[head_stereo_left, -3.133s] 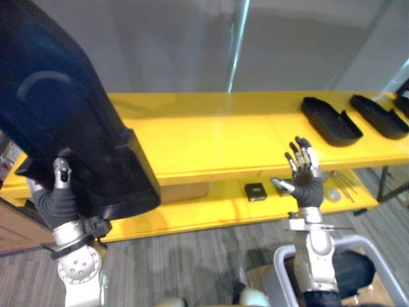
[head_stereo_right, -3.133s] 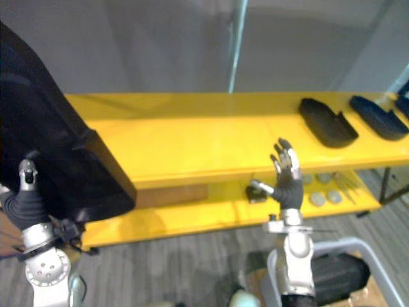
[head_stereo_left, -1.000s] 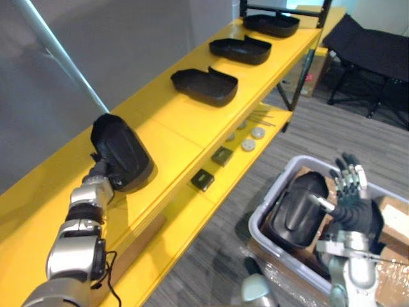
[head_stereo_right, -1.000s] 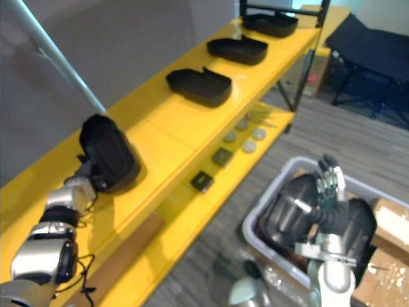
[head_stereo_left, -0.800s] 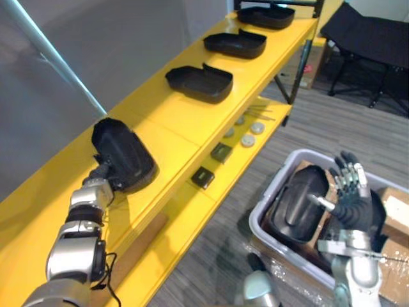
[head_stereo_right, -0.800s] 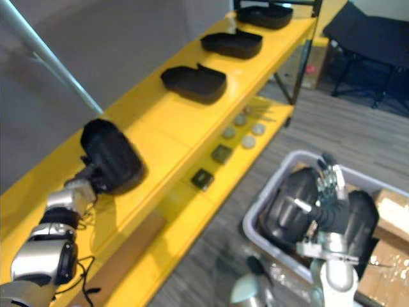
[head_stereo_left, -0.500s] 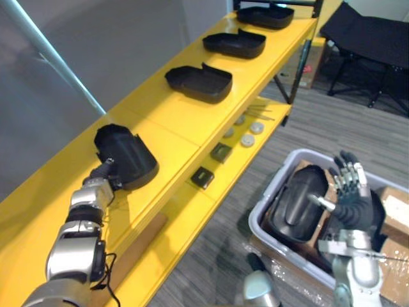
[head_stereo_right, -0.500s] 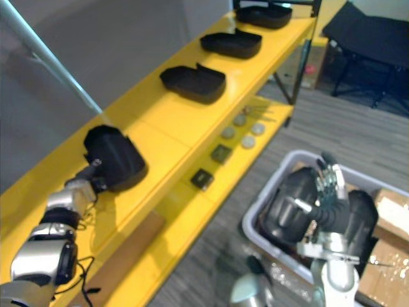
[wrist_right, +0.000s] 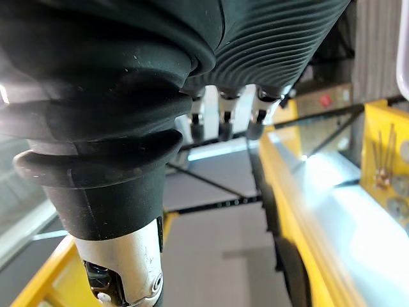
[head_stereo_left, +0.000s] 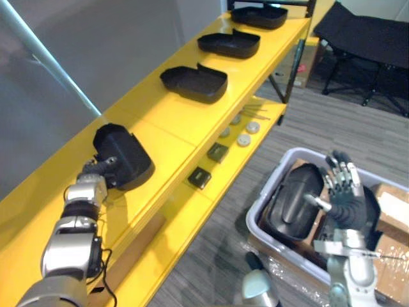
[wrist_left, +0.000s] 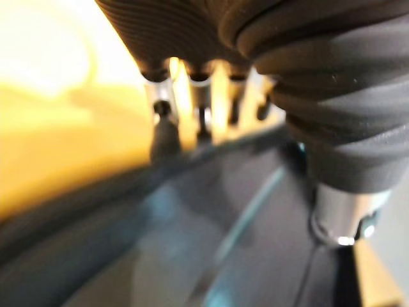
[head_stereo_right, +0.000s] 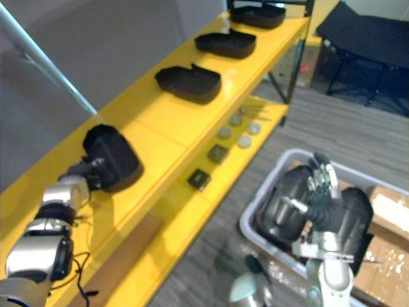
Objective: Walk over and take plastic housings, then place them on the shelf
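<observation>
The left hand [head_stereo_left: 94,181] is at the near end of the yellow shelf [head_stereo_left: 172,118], on its top board. It has opened around the near rim of a black housing [head_stereo_left: 128,153]. In the left wrist view the fingers [wrist_left: 165,131] drop behind that rim and the thumb [wrist_left: 342,217] sits on the other side, but the rim is no longer pinched between them. The housing lies on the board, open side up, between the front and back edges.

Three other housings [head_stereo_left: 193,83] [head_stereo_left: 229,43] [head_stereo_left: 259,15] lie in a row along the same board towards its far end. They are well apart from each other and from the one at the left hand.

On the lower board [head_stereo_left: 192,204], near its front edge, lie two small black blocks [head_stereo_left: 200,177], a few round discs [head_stereo_left: 243,139] and some thin rods [head_stereo_left: 254,110].

The right hand [head_stereo_left: 347,199] is raised over a grey bin [head_stereo_left: 257,211] on the floor. Its fingers are straight and spread, with the thumb out to the side, and it holds nothing. The right wrist view also shows the fingers [wrist_right: 223,118] straight. More dark housings lie in the bin [head_stereo_left: 293,203] below the hand. Cardboard boxes [head_stereo_left: 391,217] stand in the bin too.
</observation>
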Motion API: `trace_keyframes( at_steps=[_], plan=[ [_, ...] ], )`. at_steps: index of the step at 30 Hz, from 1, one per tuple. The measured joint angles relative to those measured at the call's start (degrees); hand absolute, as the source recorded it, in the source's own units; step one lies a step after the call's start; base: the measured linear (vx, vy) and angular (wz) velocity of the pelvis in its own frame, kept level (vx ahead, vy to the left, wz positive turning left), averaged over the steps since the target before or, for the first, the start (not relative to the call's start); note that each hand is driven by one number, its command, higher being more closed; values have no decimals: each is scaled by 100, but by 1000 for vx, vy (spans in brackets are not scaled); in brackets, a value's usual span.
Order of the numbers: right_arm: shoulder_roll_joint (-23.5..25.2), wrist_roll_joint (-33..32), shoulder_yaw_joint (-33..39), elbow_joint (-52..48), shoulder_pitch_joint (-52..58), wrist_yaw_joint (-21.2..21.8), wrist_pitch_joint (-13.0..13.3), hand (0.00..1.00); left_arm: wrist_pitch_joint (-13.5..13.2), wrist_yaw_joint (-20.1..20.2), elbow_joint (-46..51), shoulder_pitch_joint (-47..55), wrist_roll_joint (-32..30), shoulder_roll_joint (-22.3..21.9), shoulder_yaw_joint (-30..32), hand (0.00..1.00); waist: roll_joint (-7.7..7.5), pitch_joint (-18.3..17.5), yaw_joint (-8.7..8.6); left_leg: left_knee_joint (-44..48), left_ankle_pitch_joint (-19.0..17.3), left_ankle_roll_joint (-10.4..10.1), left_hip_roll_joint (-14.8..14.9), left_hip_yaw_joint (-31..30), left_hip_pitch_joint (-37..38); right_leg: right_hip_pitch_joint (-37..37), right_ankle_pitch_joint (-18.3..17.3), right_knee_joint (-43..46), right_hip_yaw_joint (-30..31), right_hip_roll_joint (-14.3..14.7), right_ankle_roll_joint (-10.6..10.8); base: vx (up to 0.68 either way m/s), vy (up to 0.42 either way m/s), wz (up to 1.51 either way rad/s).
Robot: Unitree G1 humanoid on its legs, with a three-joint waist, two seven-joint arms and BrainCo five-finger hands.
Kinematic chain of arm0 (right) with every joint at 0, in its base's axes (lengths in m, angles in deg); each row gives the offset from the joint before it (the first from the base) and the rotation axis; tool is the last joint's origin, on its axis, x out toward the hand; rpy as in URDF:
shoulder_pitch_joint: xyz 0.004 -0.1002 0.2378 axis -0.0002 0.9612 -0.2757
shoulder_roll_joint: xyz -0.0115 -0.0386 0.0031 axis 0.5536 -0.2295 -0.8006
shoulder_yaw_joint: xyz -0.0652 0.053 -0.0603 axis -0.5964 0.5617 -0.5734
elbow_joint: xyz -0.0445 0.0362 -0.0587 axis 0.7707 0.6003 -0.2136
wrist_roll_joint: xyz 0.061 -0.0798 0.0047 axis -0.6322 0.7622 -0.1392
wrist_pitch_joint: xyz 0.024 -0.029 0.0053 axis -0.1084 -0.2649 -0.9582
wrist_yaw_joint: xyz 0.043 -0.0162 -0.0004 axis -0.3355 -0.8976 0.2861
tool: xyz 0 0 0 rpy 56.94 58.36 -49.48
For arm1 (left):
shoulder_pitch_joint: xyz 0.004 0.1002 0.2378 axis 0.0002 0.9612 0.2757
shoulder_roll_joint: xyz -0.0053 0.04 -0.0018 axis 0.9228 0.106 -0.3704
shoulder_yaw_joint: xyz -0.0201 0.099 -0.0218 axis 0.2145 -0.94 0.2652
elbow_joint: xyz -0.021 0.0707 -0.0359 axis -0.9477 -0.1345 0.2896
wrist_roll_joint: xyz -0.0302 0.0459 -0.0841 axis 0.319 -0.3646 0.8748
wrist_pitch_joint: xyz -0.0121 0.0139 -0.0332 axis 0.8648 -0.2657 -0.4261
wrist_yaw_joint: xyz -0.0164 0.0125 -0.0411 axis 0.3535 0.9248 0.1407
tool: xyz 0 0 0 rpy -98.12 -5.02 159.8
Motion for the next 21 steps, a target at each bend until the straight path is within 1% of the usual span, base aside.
trace_keyframes(
  at_steps=[3, 6, 7, 9, 10, 11, 13, 14, 15, 16, 18, 21],
  plan=[
    [0, -4, -38, 0, 25, -10, 2, 0, 40, -231, 3, -232, -463, 101, 2, 0, 0, 0, -4, -1, 0, 0, 1, 1, 0, 1, 0, 0, 0, 2, 0, 0, 0, 0],
    [-3, -14, -38, 1, 79, -25, 10, 0, 126, -507, 3, -246, -721, 163, 16, 0, 1, -1, -24, 0, 0, 0, 2, 4, 2, 0, 0, 0, 3, 5, 0, 0, 0, 0],
    [-7, -20, -42, 2, 92, -30, 10, 0, 135, -585, 2, -246, -726, 166, 31, 0, 1, -1, -23, 1, 0, 0, 2, 4, 2, 0, 0, 0, 3, 5, 0, 0, 0, 0],
    [-36, -35, -108, 5, 103, -104, 11, 0, 155, -740, 1, -246, -933, 169, 127, 0, 0, -1, -23, 5, 0, 0, 1, 7, 3, -1, 0, 2, 7, 5, 0, 0, 0, 0],
    [-64, -59, -158, 6, 115, -117, 12, 0, 162, -888, 1, -246, -1168, 172, 207, 0, 1, -1, -24, 7, 0, 0, 1, 11, 4, -1, 0, 2, 11, 6, -1, 0, 0, 0],
    [-70, -60, -160, 8, 124, -118, 12, 0, 161, -946, 2, -246, -1199, 181, 217, 0, 2, -2, -23, 7, 0, 0, 2, 10, 4, -1, 0, 2, 11, 6, -1, 0, 0, 0],
    [-107, -60, -175, 11, 170, -139, 21, 0, 141, -1270, 2, -246, -1406, 225, 227, 0, 2, -2, -21, 8, 0, 0, 4, 10, 4, -2, 0, 2, 11, 10, -2, 0, 0, 0],
    [-120, -60, -193, 14, 183, -160, 38, 0, 131, -1336, 5, -246, -1420, 247, 227, 0, 3, -3, -21, 8, 0, 0, 4, 11, 5, -1, 1, 2, 12, 10, -2, 0, 0, 0],
    [-130, -60, -233, 21, 194, -217, 69, 0, 125, -1426, 9, -246, -1509, 297, 225, 0, 2, -3, -23, 8, 0, 0, 5, 12, 4, -3, 1, 2, 13, 11, -2, 0, 0, 0],
    [-131, -59, -299, 41, 196, -249, 125, 0, 119, -1579, 24, -246, -1731, 411, 220, 0, 1, -4, -28, 8, 0, 0, 8, 13, 4, -4, 4, 1, 14, 13, -3, 0, 0, 0],
    [-131, -57, -326, 57, 192, -252, 203, 0, 89, -1741, 103, -246, -1851, 524, 213, 0, 1, -5, -21, 7, 0, 0, 8, 8, 1, -3, 5, 1, 11, 12, -2, 0, 0, 0],
    [-133, -58, -395, 64, 195, -358, 381, 0, -54, -1983, 269, -246, -2073, 766, 168, 0, -6, -15, 5, 7, 0, 0, 8, -8, -2, 5, 6, 1, -3, 6, -1, 0, 0, 1]
  ],
)
